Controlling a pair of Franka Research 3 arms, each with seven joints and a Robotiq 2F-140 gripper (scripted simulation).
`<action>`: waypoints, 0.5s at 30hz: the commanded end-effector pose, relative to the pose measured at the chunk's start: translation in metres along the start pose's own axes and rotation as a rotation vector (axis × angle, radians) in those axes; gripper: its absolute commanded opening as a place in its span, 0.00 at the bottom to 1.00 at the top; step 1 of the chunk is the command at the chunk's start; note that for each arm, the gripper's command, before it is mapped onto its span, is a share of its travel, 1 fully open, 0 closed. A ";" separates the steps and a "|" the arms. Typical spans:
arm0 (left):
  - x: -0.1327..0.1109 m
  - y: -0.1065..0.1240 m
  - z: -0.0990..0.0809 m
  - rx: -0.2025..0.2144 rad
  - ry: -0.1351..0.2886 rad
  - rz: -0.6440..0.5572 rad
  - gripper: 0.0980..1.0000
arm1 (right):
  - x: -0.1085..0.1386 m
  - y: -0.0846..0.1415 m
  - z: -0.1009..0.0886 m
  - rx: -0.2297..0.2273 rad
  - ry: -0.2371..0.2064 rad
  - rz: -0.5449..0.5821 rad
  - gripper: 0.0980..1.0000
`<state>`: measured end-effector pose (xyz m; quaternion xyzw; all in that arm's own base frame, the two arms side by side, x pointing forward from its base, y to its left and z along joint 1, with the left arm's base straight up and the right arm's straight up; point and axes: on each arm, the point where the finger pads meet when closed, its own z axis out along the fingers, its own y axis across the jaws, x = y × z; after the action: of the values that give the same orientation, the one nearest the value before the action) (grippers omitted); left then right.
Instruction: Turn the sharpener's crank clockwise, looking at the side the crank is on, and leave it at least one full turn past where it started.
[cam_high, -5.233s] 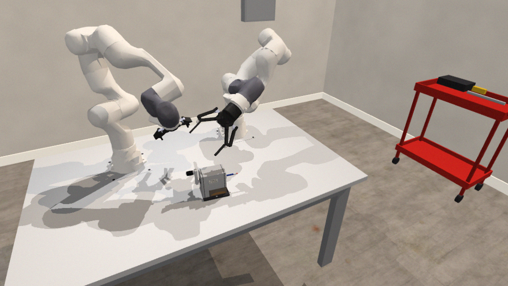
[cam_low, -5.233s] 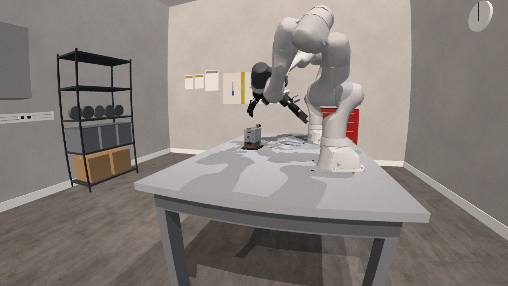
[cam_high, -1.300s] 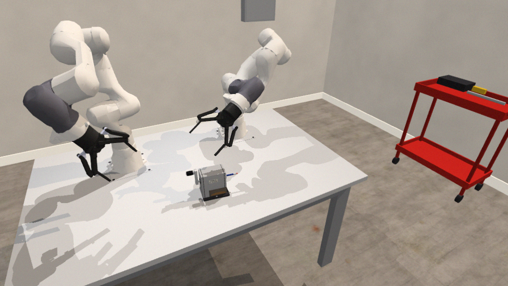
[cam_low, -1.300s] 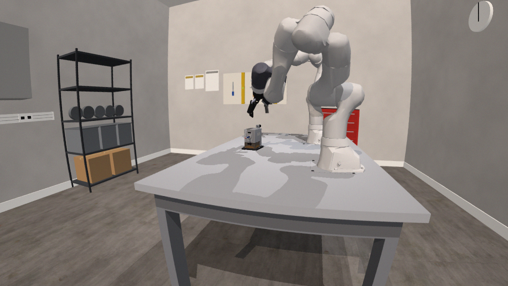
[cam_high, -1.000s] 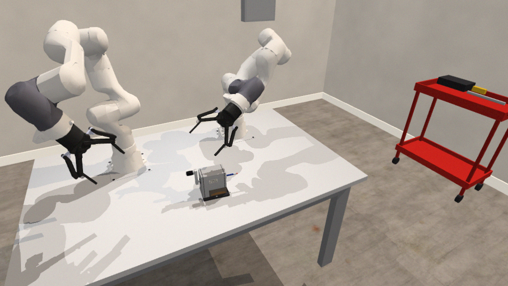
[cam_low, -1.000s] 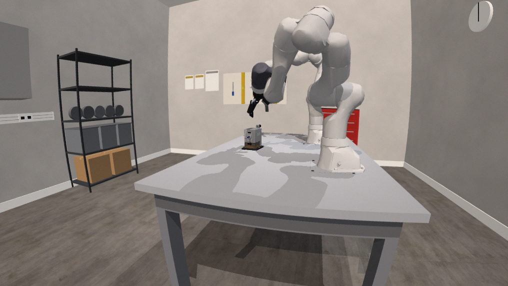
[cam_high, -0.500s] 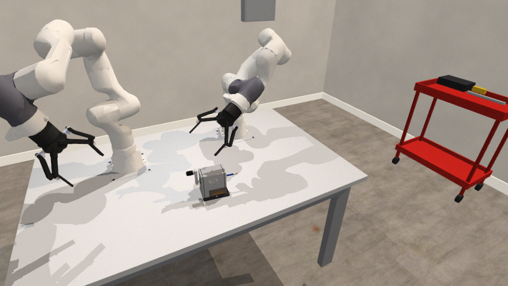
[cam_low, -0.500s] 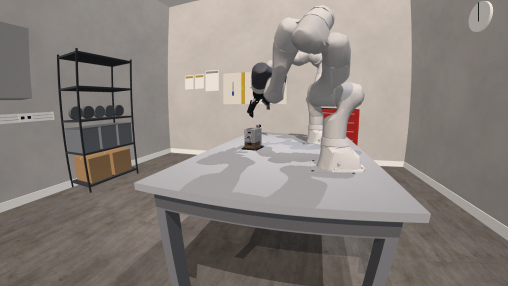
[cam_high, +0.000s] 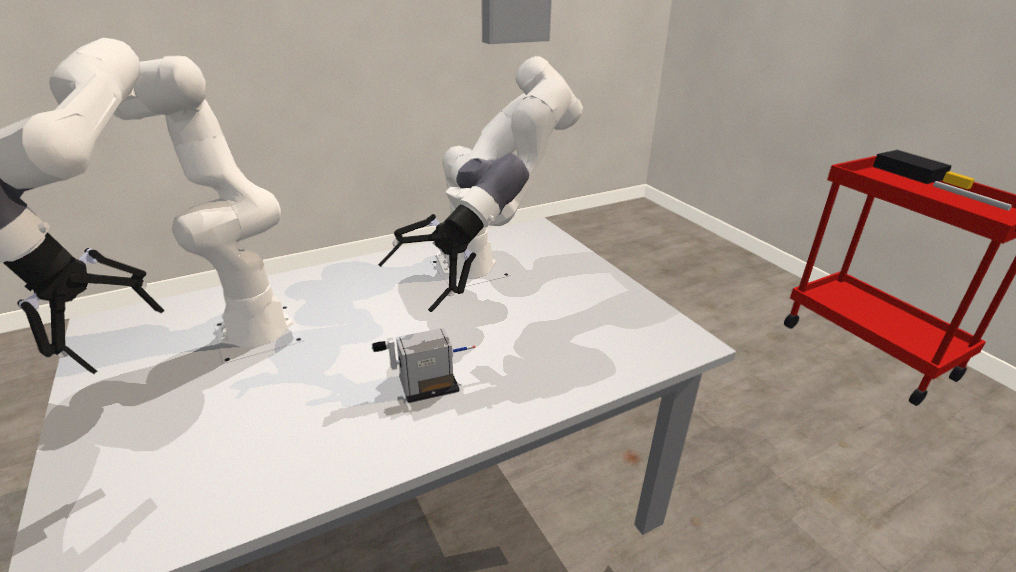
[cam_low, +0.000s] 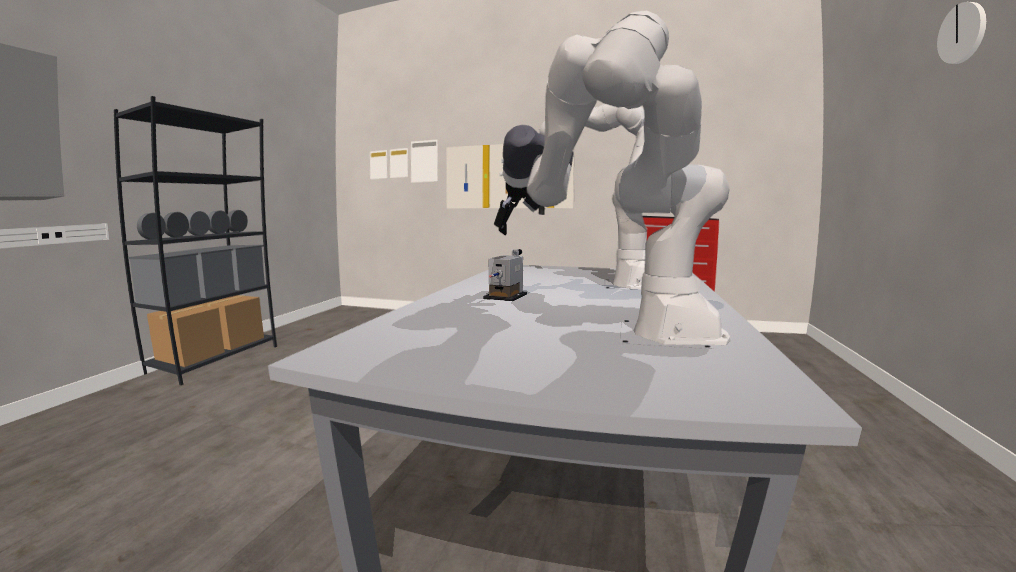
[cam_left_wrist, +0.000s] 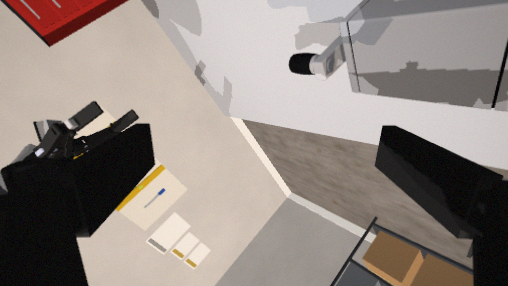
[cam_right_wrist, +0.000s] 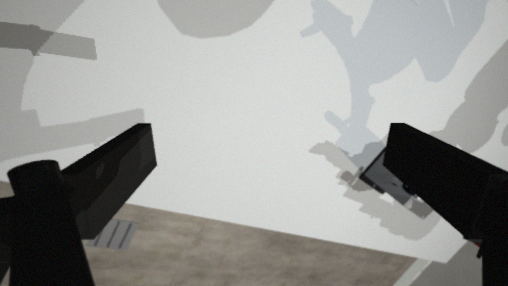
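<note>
Top view: right gripper (cam_high: 128, 341) (cam_low: 536, 208) (cam_left_wrist: 115, 111) (cam_right_wrist: 272, 145) hung open off to one side, likely keeping out of the way. Black crank knob (cam_high: 379, 346) (cam_low: 517, 252) (cam_left_wrist: 302, 64) faced that side, untouched. Left gripper (cam_high: 405, 287) (cam_low: 501, 225) (cam_left_wrist: 268, 145), wide, empty, hovered near, probably for crank access. Pencil sharpener (cam_high: 413, 355) (cam_low: 506, 275) (cam_left_wrist: 430, 55) (cam_right_wrist: 389, 182) stood upright on the table (cam_high: 213, 490) (cam_low: 455, 397) (cam_left_wrist: 260, 95) (cam_right_wrist: 225, 100); label unreadable.

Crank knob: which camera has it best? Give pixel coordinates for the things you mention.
Left wrist. The black crank knob (cam_high: 378, 346) (cam_low: 517, 252) (cam_left_wrist: 301, 64) is largest there, unobstructed, with its link to the sharpener (cam_high: 425, 362) (cam_low: 504, 275) (cam_left_wrist: 425, 55) (cam_right_wrist: 385, 177) visible. Top: whole knob, small. Exterior: tiny, beyond the housing. Right wrist: possibly a dark sliver beside a finger (cam_right_wrist: 440, 185); can't confirm.
</note>
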<state>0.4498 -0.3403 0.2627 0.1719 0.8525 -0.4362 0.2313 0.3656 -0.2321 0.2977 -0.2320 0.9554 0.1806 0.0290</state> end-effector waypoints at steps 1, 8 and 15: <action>0.000 0.000 0.000 0.000 0.000 0.000 1.00 | 0.014 -0.010 -0.009 0.012 0.002 -0.079 1.00; 0.000 0.000 0.000 0.000 0.000 0.000 1.00 | 0.040 -0.030 -0.028 0.046 -0.004 -0.100 1.00; 0.000 0.000 0.000 0.000 0.000 0.000 1.00 | 0.065 -0.045 -0.045 0.075 -0.005 -0.118 1.00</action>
<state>0.4498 -0.3403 0.2627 0.1719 0.8525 -0.4362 0.2313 0.3378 -0.3011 0.3130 -0.2527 0.9549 0.1485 0.0478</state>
